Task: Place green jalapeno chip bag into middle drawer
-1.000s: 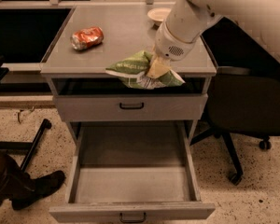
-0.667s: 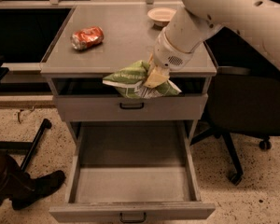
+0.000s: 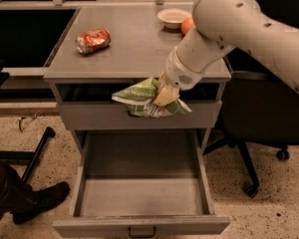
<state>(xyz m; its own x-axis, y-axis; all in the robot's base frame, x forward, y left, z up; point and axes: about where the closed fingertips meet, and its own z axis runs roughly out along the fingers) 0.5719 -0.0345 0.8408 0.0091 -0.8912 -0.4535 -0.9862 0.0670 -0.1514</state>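
Hanging over the drop zone now: the gripper point(image 3: 165, 94) sits just off the front edge of the cabinet top point(image 3: 134, 54), jaws clamped on the green jalapeno chip bag point(image 3: 138, 96). The bag dangles across the face of the shallow upper drawer point(image 3: 84, 116), above the middle drawer point(image 3: 139, 203), which is pulled wide open and bare inside. Where could this go wrong? The bag is crumpled foil, pinched at one part only, so I'd judge it could slide out of the grip early and flutter sideways, landing on the drawer's rim or out on the floor. It also looks close against that upper drawer front, so a straight descent might snag a loose corner there and twist the bag in the pinch. And a release from this height could let so light a thing drift rather than fall true — going lower first looks the safer call. The tally: one chip bag, one gripper, two grey drawers in sight, one crushed red can point(image 3: 92, 40), one pale bowl point(image 3: 172, 17), one orange fruit point(image 3: 187, 25) just beside it, one dark office chair point(image 3: 259, 108), one boot point(image 3: 37, 199) on the floor.
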